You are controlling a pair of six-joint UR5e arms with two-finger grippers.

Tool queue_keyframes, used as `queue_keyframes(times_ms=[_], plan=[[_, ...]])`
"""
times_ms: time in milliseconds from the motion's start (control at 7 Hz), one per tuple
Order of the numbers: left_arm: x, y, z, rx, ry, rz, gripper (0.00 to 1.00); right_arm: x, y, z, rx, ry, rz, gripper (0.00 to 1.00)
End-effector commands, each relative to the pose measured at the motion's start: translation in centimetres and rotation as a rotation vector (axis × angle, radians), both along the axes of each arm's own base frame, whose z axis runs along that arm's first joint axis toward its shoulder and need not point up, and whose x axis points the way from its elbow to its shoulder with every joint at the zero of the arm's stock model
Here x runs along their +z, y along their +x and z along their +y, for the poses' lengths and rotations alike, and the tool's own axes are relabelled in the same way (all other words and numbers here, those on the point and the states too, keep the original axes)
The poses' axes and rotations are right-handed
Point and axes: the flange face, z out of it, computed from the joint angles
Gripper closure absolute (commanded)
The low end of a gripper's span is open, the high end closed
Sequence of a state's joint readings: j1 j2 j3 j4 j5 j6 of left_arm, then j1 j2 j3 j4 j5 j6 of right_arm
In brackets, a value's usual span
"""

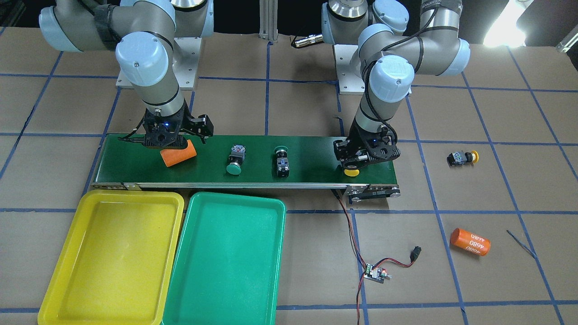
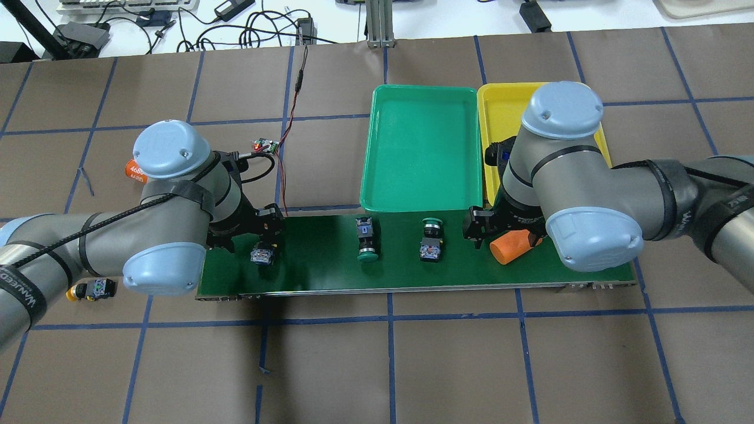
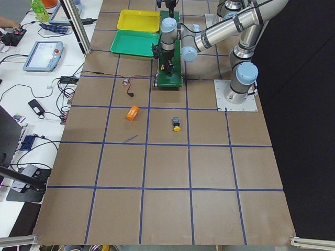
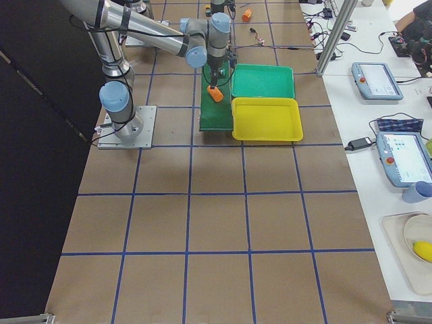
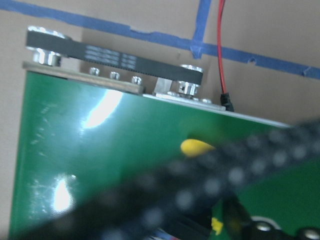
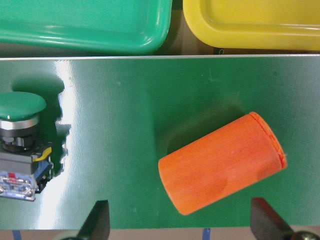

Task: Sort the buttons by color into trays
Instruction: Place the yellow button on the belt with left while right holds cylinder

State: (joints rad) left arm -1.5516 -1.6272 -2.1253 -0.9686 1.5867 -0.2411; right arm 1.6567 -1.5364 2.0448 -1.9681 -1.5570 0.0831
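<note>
Four buttons, none yet sorted: neither the yellow tray (image 1: pixel 113 257) nor the teal tray (image 1: pixel 226 266) holds one. Your left gripper (image 1: pixel 359 161) sits low over the first yellow button (image 1: pixel 351 172) at the end of the conveyor belt (image 1: pixel 311 162). A blurred cable (image 5: pixel 210 175) masks the wrist view, and you cannot tell whether the jaws pinch the button. It lies on its side, long axis across the belt, cap toward the trays, contact block toward the robot. The next move probably calls for making sure the jaws are fully open, leaving this button on the belt, and going to the yellow button on the table. Your right gripper (image 6: pixel 181 225) hangs spread wide over an orange cylinder (image 6: pixel 220 162) (not a button; leave it). Two green buttons lie mid-belt, also crosswise: the first green button (image 1: pixel 235 161) cap toward the trays, the second green button (image 1: pixel 282 161) cap toward the robot. The second yellow button (image 1: pixel 460 158) lies off the belt on the table (image 1: pixel 293 280), cap pointing away from it.
</note>
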Motion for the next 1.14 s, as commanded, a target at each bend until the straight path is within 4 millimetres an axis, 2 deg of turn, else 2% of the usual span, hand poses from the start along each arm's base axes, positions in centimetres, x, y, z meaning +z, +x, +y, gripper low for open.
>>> queue_keyframes(times_ms=[0,143,286,429,714,857,1000], plan=[[1.6,5.6,-1.9,0.002,0.016,-0.006,0.00,0.0,0.0,0.0,0.000,-0.001,0.001,0.00],[1.8,11.6,-2.2,-0.033,0.023,-0.024,0.00,0.1,0.0,0.0,-0.001,-0.005,0.000,0.00],[1.1,17.4,-1.3,-0.156,0.064,-0.047,0.00,0.4,0.1,-0.8,-0.001,-0.067,-0.007,0.00],[0.4,21.9,0.1,-0.254,0.074,-0.031,0.00,0.0,0.0,-0.9,-0.001,-0.061,-0.002,0.00],[-2.5,30.1,3.3,-0.164,0.096,0.004,0.00,-0.5,0.1,-0.5,-0.009,-0.054,-0.005,0.00],[-3.3,33.1,4.4,-0.135,0.094,0.014,0.00,-0.6,0.1,-0.5,-0.012,-0.052,-0.005,0.00],[-4.1,33.6,4.7,-0.179,0.111,0.029,0.00,-0.6,0.1,-0.5,-0.015,-0.052,-0.008,0.00]])
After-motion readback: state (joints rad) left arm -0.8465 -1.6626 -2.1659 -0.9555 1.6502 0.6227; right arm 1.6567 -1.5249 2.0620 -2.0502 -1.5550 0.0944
